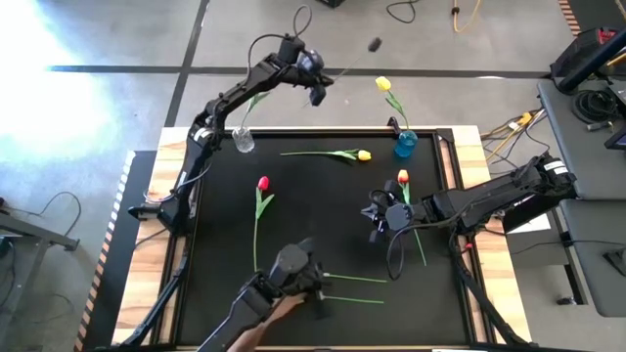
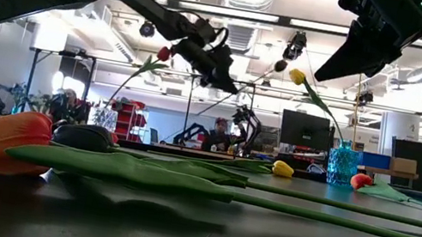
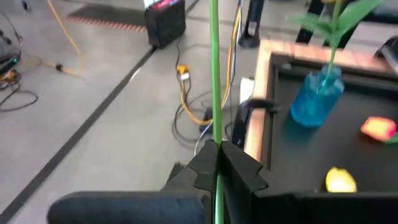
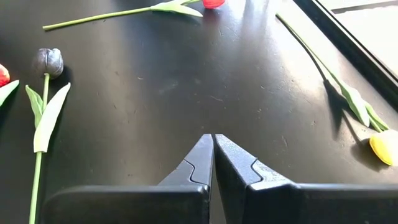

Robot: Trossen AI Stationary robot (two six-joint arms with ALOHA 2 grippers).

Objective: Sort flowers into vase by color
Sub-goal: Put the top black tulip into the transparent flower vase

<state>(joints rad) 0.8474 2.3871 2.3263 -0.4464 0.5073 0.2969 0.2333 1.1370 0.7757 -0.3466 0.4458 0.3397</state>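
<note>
My left gripper (image 1: 320, 93) is raised beyond the table's far edge, shut on the stem of a near-black tulip (image 1: 375, 44), whose head sticks out to the right. A clear vase (image 1: 243, 141) at the far left holds a red tulip (image 2: 163, 53). A blue vase (image 1: 405, 145) at the far right holds a yellow tulip (image 1: 383, 84). Lying flat on the black mat are a yellow tulip (image 1: 364, 154), a red tulip (image 1: 263, 183), an orange tulip (image 1: 402, 177) and another near-black tulip (image 4: 48, 61). My right gripper (image 1: 375, 217) hangs shut above the mat beside the orange tulip, holding nothing. My left gripper pinches the thin green stem (image 3: 216, 134) between its two fingertips (image 3: 239, 163), well away from the head. The stem runs on ahead of the fingers, roughly along them. The tulip is lifted clear of the table, its head (image 2: 281, 66) raised up and away.
An orange tulip (image 2: 3, 138) and a dark one (image 2: 86, 136) lie at the near edge, close to the low camera's mount (image 1: 293, 266). A wooden rim (image 1: 469, 132) frames the mat. Cables (image 3: 186, 93) lie on the floor past the far edge. People sit in the room behind.
</note>
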